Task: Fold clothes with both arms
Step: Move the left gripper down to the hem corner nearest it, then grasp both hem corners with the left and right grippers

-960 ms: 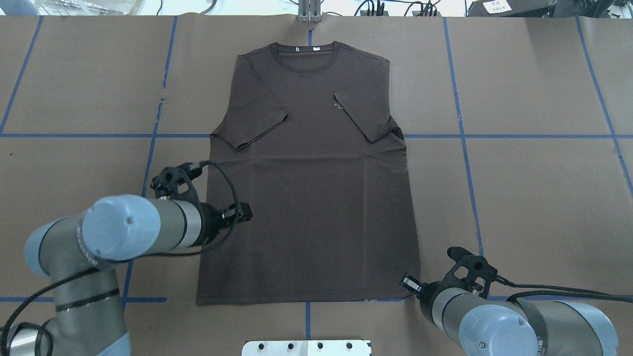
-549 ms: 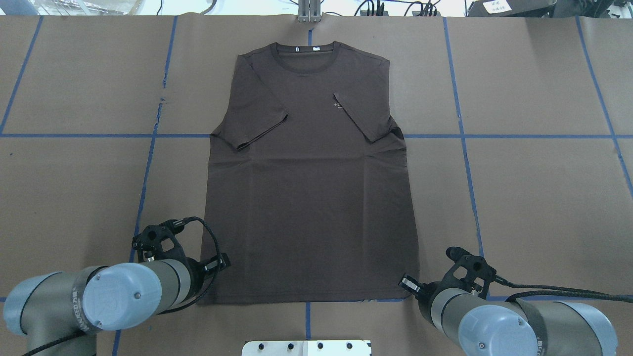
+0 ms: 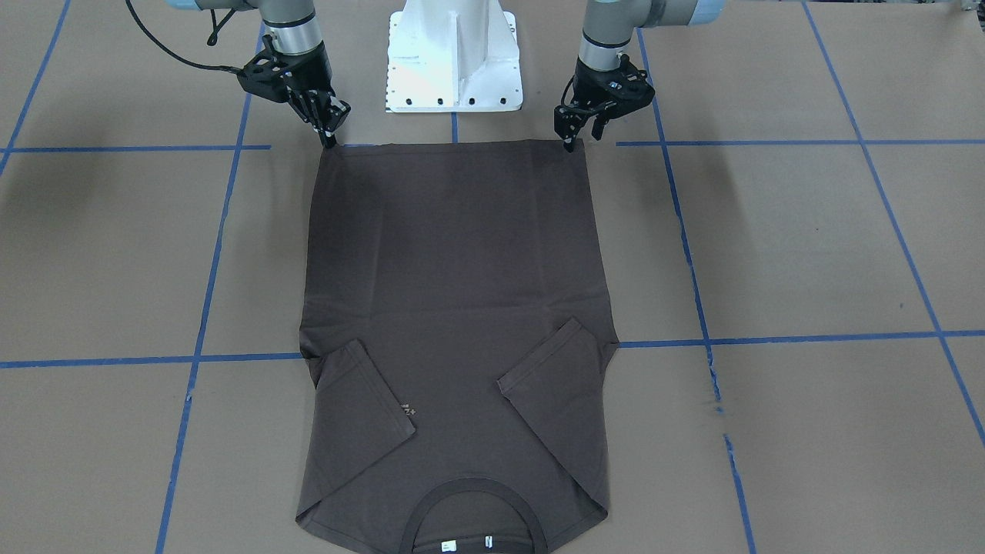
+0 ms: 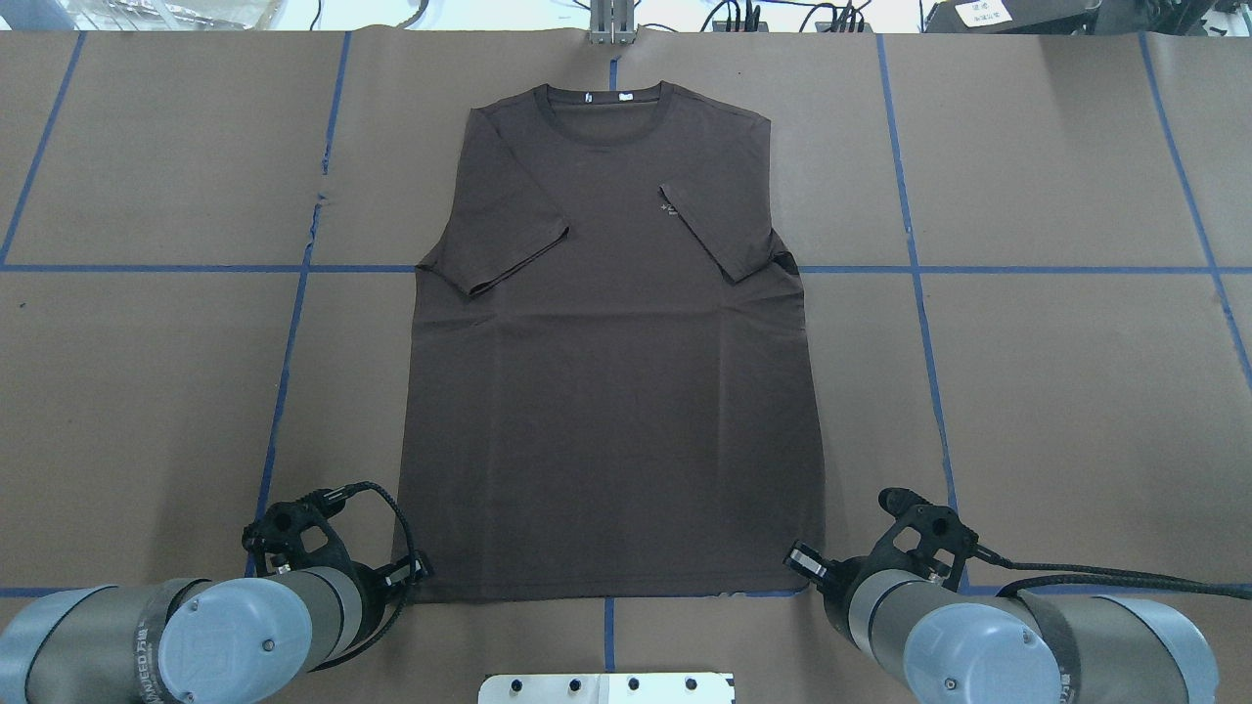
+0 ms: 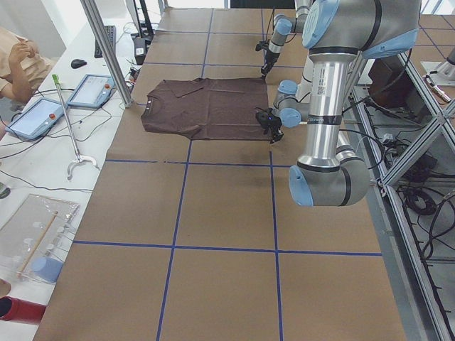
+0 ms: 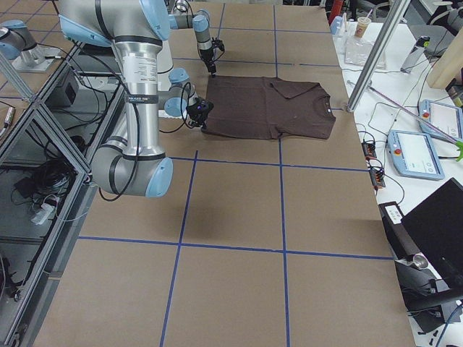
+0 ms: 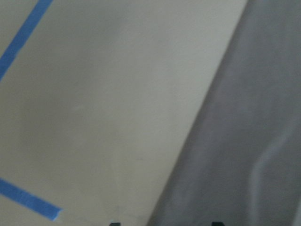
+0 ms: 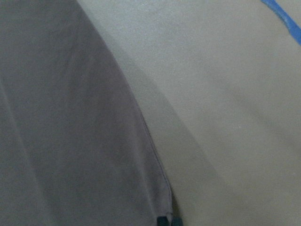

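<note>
The dark brown T-shirt (image 4: 616,391) lies flat on the table, collar away from me, both sleeves folded onto the chest. My left gripper (image 4: 416,570) is low at the shirt's near-left hem corner. In the left wrist view its fingertips (image 7: 215,223) stand wide apart, with the shirt edge (image 7: 235,141) between them. It also shows in the front view (image 3: 577,138). My right gripper (image 4: 800,559) is at the near-right hem corner (image 8: 160,188). Its tips (image 8: 162,220) are pinched together on that corner. In the front view (image 3: 329,137) it comes to a point on the corner.
The white bolted pedestal (image 3: 454,61) stands just behind the hem between the arms. Brown paper with blue tape lines (image 4: 915,269) covers the table. Tablets (image 5: 92,89) and cables lie beyond the far edge, past a metal post (image 5: 106,50).
My left arm has drawn back along the shirt's left edge, from mid-body down to the near-left hem corner. The right arm has barely moved. The shirt lies as before.
</note>
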`<action>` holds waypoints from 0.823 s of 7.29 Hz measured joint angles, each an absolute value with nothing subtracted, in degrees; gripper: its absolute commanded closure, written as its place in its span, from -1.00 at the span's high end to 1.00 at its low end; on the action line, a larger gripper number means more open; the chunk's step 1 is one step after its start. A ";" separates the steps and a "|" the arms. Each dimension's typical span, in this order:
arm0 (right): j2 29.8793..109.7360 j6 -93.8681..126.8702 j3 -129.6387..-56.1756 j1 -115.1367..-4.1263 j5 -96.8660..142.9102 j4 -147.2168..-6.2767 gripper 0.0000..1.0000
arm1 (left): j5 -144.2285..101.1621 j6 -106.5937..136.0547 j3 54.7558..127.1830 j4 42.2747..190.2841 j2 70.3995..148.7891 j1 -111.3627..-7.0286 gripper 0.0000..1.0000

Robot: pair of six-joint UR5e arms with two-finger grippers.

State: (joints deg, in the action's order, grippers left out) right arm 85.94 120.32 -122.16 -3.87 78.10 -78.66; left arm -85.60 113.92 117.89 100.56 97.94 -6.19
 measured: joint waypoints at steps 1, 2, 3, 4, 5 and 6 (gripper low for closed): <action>85.94 120.32 -122.19 -3.87 78.12 -78.66 -1.00 | -85.62 114.19 117.88 100.55 97.93 -5.78 -0.07; 85.94 120.34 -122.22 -3.87 78.13 -78.66 -1.00 | -85.64 114.27 117.89 100.55 97.91 -5.58 -0.27; 85.95 120.38 -122.24 -3.86 78.13 -78.66 -1.00 | -85.63 114.29 117.89 100.55 97.91 -5.53 -0.38; 85.95 120.40 -122.25 -3.89 78.13 -78.66 -1.00 | -85.62 114.32 117.89 100.53 97.89 -5.53 -0.54; 85.98 120.40 -122.25 -3.95 78.15 -78.66 -1.00 | -85.62 114.34 117.99 100.49 97.85 -5.53 -1.00; 86.04 120.41 -122.28 -3.99 78.17 -78.66 -1.00 | -85.73 114.30 118.66 100.41 97.76 -5.58 -1.00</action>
State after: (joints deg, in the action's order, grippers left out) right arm 86.04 120.41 -122.28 -3.99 78.17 -78.66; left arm -85.73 114.30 118.66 100.41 97.76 -5.58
